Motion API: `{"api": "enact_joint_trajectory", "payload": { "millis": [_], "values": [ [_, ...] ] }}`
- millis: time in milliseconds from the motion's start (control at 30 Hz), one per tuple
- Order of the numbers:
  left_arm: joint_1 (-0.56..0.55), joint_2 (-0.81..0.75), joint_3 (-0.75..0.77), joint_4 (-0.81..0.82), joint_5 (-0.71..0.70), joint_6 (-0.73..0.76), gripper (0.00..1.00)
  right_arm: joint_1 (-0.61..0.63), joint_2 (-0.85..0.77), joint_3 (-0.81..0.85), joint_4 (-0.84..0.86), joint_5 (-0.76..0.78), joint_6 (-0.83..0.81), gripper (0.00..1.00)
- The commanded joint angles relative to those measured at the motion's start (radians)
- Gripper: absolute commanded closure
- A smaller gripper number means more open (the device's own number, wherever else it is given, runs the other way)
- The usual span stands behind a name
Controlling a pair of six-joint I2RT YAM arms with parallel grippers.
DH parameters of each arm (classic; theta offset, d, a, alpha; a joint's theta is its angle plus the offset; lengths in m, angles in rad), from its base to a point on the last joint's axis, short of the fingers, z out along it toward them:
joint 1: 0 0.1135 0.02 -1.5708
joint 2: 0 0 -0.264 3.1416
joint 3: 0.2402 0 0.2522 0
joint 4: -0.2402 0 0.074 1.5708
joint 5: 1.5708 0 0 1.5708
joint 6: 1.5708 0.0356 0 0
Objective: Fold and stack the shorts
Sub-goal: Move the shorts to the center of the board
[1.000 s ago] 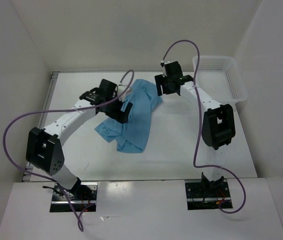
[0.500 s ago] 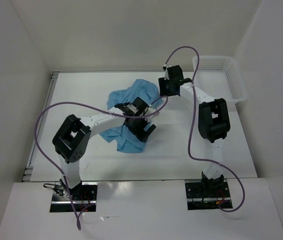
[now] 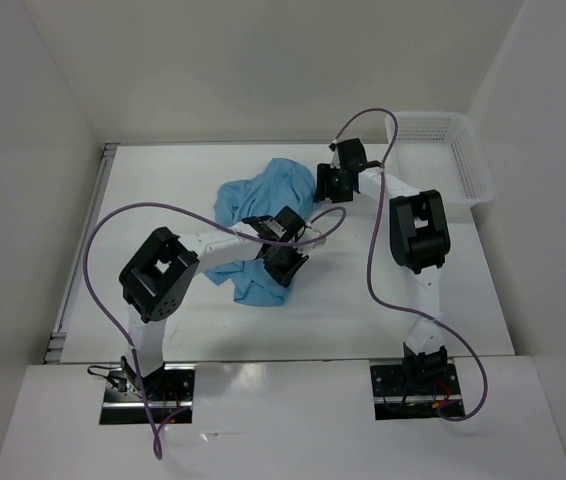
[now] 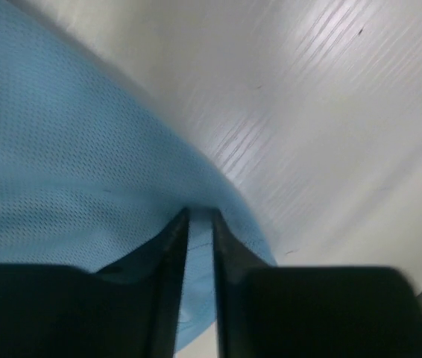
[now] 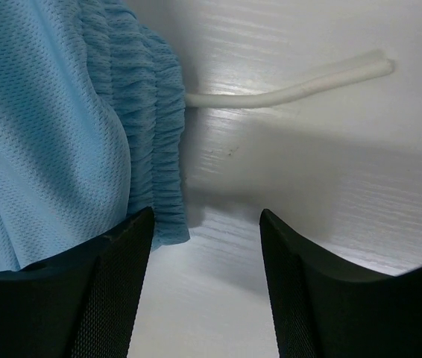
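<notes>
Our left gripper (image 4: 200, 216), wide a second ago, now pinches the shorts (image 4: 62, 149); our right gripper (image 5: 205, 216) stays spread just beside them.

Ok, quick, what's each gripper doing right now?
Left gripper: closed, pinching the shorts.
Right gripper: open, holding nothing.

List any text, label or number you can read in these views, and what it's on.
No readable text in any view.
The shorts: plain blue mesh, no tag or print showing.
The basket and the table: no markings visible.
</notes>
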Motion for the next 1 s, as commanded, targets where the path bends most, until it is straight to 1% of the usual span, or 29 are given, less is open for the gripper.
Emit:
{"api": "enact_joint_trajectory", "payload": {
  "millis": [0,67,100,133,167,200,233,267,333,367,467,533,600,633,667,700,733,767,800,833,867,900,967],
  "values": [
    [0.007,0.018,-0.013,0.011,0.018,0.004,0.77,-0.013,-0.003,0.003,0.001,-0.091,0.036,0.35],
    [0.007,0.009,-0.022,0.011,0.003,0.004,0.85,-0.023,-0.026,-0.011,0.001,-0.145,0.045,0.34],
    [0.007,0.0,-0.031,0.011,-0.008,0.004,0.9,-0.023,-0.035,-0.025,0.001,-0.157,0.056,0.34],
    [0.007,0.0,-0.031,0.011,-0.032,0.004,0.9,-0.023,-0.035,-0.025,0.001,-0.168,0.056,0.34],
    [0.007,-0.023,-0.044,0.011,-0.045,0.004,0.84,-0.023,-0.049,-0.048,0.001,-0.179,0.065,0.34],
    [0.007,-0.032,-0.044,-0.008,-0.045,0.004,0.7,-0.023,-0.058,-0.048,0.001,-0.188,0.08,0.34],
    [0.007,-0.043,-0.056,-0.02,-0.045,0.004,0.28,-0.023,-0.058,-0.061,0.001,-0.205,0.089,0.32],
    [0.007,-0.043,-0.065,-0.029,-0.033,0.004,0.2,-0.023,-0.058,-0.062,0.001,-0.214,0.089,0.32],
    [0.007,-0.043,-0.065,-0.029,-0.016,0.004,0.14,-0.012,-0.058,-0.062,0.001,-0.199,0.089,0.32],
    [0.007,-0.034,-0.065,-0.04,0.007,0.004,0.09,-0.012,-0.058,-0.052,0.001,-0.182,0.089,0.32],
    [0.007,-0.008,-0.038,-0.066,0.036,0.004,0.0,-0.001,-0.049,-0.043,0.001,-0.116,0.079,0.32],
    [-0.003,-0.008,-0.038,-0.066,0.017,0.004,0.0,-0.001,-0.049,-0.043,0.001,-0.105,0.069,0.32],
    [-0.003,-0.008,-0.067,-0.026,-0.057,0.004,0.0,0.008,-0.058,-0.043,0.001,-0.105,0.059,0.32],
    [-0.003,-0.018,-0.085,-0.014,-0.089,0.004,0.06,0.017,-0.058,-0.033,0.001,-0.105,0.059,0.32],
    [-0.003,-0.031,-0.135,0.01,-0.147,0.004,0.11,0.017,-0.058,-0.032,0.001,-0.105,0.059,0.32],
    [-0.003,-0.031,-0.166,0.02,-0.167,0.004,0.18,0.017,-0.058,-0.023,0.001,-0.134,0.05,0.32],
    [-0.003,-0.04,-0.195,0.02,-0.181,0.004,0.33,0.017,-0.058,-0.023,0.001,-0.145,0.05,0.32],
    [-0.003,-0.04,-0.24,0.02,-0.181,0.004,0.42,0.017,-0.058,-0.023,0.001,-0.156,0.05,0.32],
    [-0.003,-0.04,-0.255,0.02,-0.181,0.004,0.54,0.017,-0.058,-0.023,0.001,-0.156,0.05,0.32],
    [-0.003,-0.04,-0.264,0.029,-0.181,0.004,0.69,0.017,-0.058,-0.023,0.001,-0.166,0.06,0.32],
    [-0.003,-0.049,-0.274,0.046,-0.195,0.004,0.92,0.017,-0.058,-0.023,0.001,-0.166,0.06,0.32],
    [-0.003,-0.058,-0.274,0.046,-0.206,0.004,0.99,0.026,-0.058,-0.014,0.01,-0.166,0.06,0.32],
    [-0.003,-0.058,-0.274,0.058,-0.226,0.004,1.0,0.026,-0.049,-0.005,0.01,-0.188,0.06,0.32]
  ]
}}
